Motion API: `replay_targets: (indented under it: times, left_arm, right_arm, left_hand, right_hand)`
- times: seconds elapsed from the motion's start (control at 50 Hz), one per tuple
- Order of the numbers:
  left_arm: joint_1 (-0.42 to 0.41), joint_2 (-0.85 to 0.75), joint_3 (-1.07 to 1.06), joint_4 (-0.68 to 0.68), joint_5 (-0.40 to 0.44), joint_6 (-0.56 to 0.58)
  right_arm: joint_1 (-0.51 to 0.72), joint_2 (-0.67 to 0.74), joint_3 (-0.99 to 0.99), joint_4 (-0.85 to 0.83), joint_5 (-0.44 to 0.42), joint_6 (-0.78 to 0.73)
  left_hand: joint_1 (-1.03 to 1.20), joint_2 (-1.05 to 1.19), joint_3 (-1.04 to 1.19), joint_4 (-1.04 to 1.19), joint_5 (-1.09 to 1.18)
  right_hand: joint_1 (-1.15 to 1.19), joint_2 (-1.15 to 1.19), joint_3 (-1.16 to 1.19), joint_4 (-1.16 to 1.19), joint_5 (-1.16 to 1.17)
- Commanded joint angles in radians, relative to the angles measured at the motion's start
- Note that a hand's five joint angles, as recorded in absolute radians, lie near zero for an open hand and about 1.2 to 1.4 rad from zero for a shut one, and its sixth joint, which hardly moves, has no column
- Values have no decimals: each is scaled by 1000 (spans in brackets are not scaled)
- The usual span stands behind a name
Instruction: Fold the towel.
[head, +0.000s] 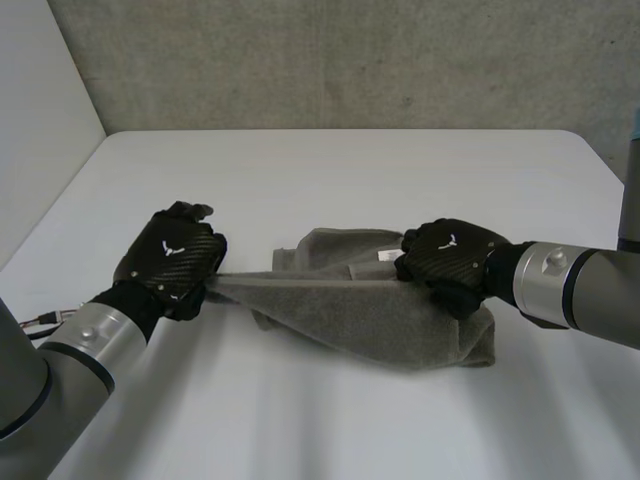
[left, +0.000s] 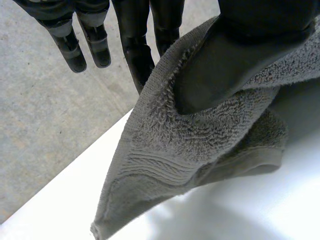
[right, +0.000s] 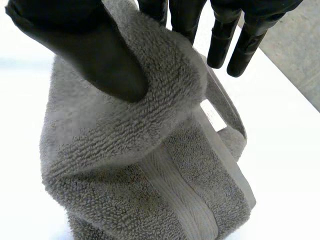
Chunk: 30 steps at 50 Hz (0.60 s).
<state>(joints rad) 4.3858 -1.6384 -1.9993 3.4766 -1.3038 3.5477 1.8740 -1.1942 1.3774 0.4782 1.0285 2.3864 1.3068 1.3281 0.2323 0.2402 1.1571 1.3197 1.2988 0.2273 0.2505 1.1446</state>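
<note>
Towel (head: 400, 320), grey terry, sits a little right of centre in the head view. It lies on the white table (head: 340, 170), the biggest thing in sight. The cloth is bunched, not flat. One edge runs in a taut line from centre-left to centre-right of the frame. A flap hangs from that line toward the lower edge, and a rumpled layer rests on the table behind it.

The left arm (head: 80, 350) comes in from the lower left and the right arm (head: 570, 285) from the right edge. The left hand (head: 170, 262) is at the left end of the stretched edge. In its wrist view its thumb (left: 225, 70) presses a corner of the cloth against nearly straight fingers (left: 135, 50), so it is pinching the towel. The right hand (head: 450, 255) is at the other end. In its wrist view the thumb (right: 95, 55) clamps a thick roll of terry against the fingers (right: 225, 40), a firm grasp too. A small white label (head: 387, 256) shows on the towel just beside the right hand.

By my reading no fold has begun yet. The towel has yet to be spread out flat and folded. After that the layers need squaring up and the creases smoothing, and a further fold is probably needed.
</note>
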Motion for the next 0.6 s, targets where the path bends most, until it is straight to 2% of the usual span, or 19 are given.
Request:
replay_targets:
  times: [0.02,0.12,0.16,0.18,0.2,0.22,0.24,0.26,0.28,0.3,0.32,0.34,0.36,0.38,0.4,0.42,0.46,0.56,0.6]
  left_arm:
    - [8,-47,42,3,-2,37]
    - [23,-138,137,4,-2,56]
    - [24,-179,192,3,-2,59]
    - [24,-223,267,-1,-2,57]
    - [17,-260,356,-8,-14,57]
    - [17,-261,356,-8,-14,57]
    - [11,-285,449,-13,-21,54]
    - [3,-297,565,-23,-34,45]
    - [3,-298,567,-24,-34,45]
    - [-6,-296,673,-42,-57,33]
    - [-6,-296,674,-42,-57,33]
    - [-20,-288,779,-53,-89,19]
    - [-32,-276,882,-60,-122,-4]
    - [-32,-276,883,-60,-123,-4]
    - [-34,-247,959,-63,-152,-33]
    - [-34,-212,1009,-63,-175,-70]
    - [-32,-174,1024,-59,-183,-110]
    - [-31,-109,960,-68,-176,-216]
    - [-28,-95,893,-70,-173,-233]
  right_arm:
    - [-1,42,-15,2,-8,-30]
    - [0,76,-75,-1,-8,-81]
    - [8,117,-185,-25,-5,-84]
    - [8,117,-185,-26,-5,-84]
    - [13,137,-263,-64,2,-70]
    - [25,151,-346,-122,15,-29]
    - [25,151,-347,-122,15,-29]
    - [42,153,-435,-198,34,44]
    - [42,153,-435,-199,35,45]
    - [49,141,-507,-293,76,145]
    - [51,113,-559,-399,134,266]
    - [51,113,-560,-400,134,267]
    - [50,69,-581,-506,201,387]
    - [48,23,-580,-598,244,490]
    - [48,22,-580,-599,245,491]
    - [47,-16,-566,-660,277,560]
    - [45,-45,-540,-670,283,579]
    - [42,-96,-396,-618,278,570]
    - [42,-102,-281,-540,266,550]
  left_hand:
    - [89,68,-58,-66,65]
    - [89,68,-58,-66,65]
    - [89,68,-58,-66,65]
    - [89,68,-58,-66,65]
    - [89,68,-58,-66,65]
    - [89,68,-58,-66,65]
    - [89,68,-58,-66,65]
    - [89,68,-58,-66,65]
    - [89,68,-58,-66,65]
    - [89,68,-58,-66,65]
    - [89,68,-58,-66,65]
    - [89,68,-58,-66,65]
    - [89,68,-58,-66,65]
    - [89,68,-58,-66,65]
    - [89,68,-58,-66,65]
    - [89,68,-58,-66,65]
    - [89,68,-58,-66,65]
    - [89,68,-58,-66,65]
    - [89,68,-58,-66,65]
  right_hand:
    - [77,97,-53,-76,77]
    - [77,97,-53,-76,77]
    - [77,97,-53,-76,77]
    - [77,97,-53,-76,77]
    - [77,97,-53,-76,77]
    - [77,97,-53,-76,77]
    - [77,97,-53,-76,77]
    - [77,97,-53,-76,77]
    - [77,97,-53,-76,77]
    - [77,97,-53,-76,77]
    - [77,97,-53,-76,77]
    - [77,97,-53,-76,77]
    - [77,97,-53,-76,77]
    - [77,97,-53,-76,77]
    - [77,97,-53,-76,77]
    - [77,97,-53,-76,77]
    - [77,97,-53,-76,77]
    - [77,97,-53,-76,77]
    - [77,97,-53,-76,77]
